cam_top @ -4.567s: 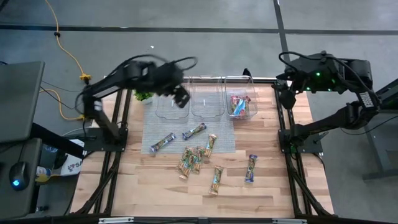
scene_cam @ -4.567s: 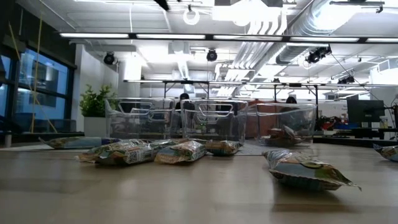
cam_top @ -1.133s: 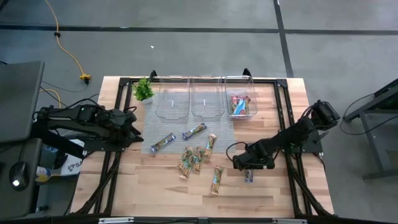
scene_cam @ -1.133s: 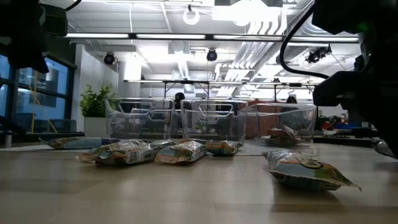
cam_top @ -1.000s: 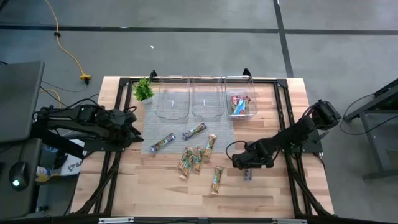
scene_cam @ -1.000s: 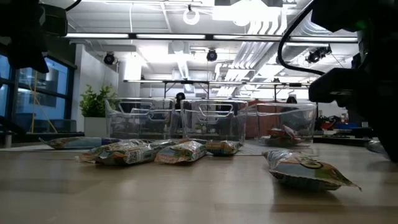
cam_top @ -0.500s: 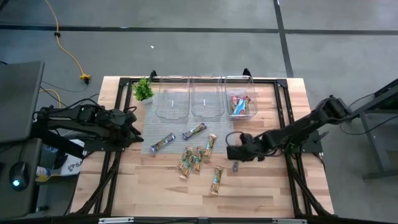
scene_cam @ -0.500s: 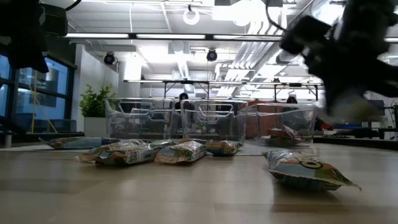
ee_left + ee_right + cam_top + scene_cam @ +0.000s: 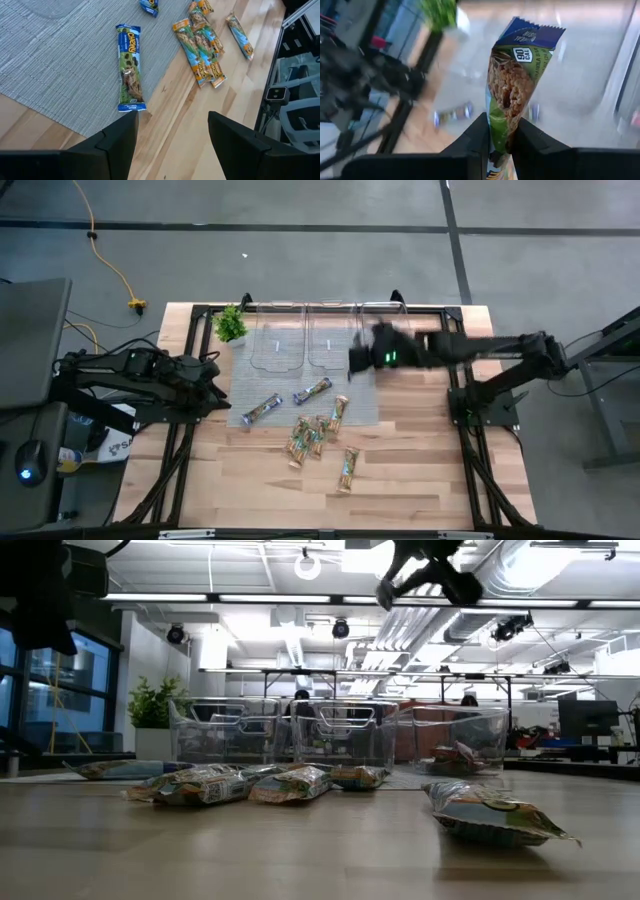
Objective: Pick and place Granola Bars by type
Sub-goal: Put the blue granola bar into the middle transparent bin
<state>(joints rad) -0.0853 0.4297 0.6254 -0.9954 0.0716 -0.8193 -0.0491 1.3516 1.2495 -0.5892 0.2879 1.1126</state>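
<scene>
Several granola bars lie on the table: a blue one [image 9: 262,410] and another [image 9: 312,390] on the grey mat, and tan ones [image 9: 305,438] on the wood. My right gripper [image 9: 358,356] hangs high over the clear bins [image 9: 333,340], blurred, shut on a blue-and-green bar [image 9: 515,85]. The low view shows it near the picture's top [image 9: 430,565]. At the table's left edge my left gripper [image 9: 172,140] waits open, a blue bar [image 9: 130,67] on the mat ahead of it. My right gripper pinches the blue-and-green bar between its two fingers, on the wrapper's lower part [image 9: 501,135] near one end. That end shows between the fingers. The rest of the bar stands out past the fingertips, lifted clear high above the table.
Three clear bins stand in a row at the far edge; the right one [image 9: 455,740] holds red-wrapped bars. A small green plant [image 9: 230,326] stands at the far left. A tan bar [image 9: 495,815] lies closest to the near edge.
My right gripper has risen from the table's near right part with the blue-and-green bar, then swung toward the far edge and left, to above the bins. The bar has left the wood and is lifted clear.
</scene>
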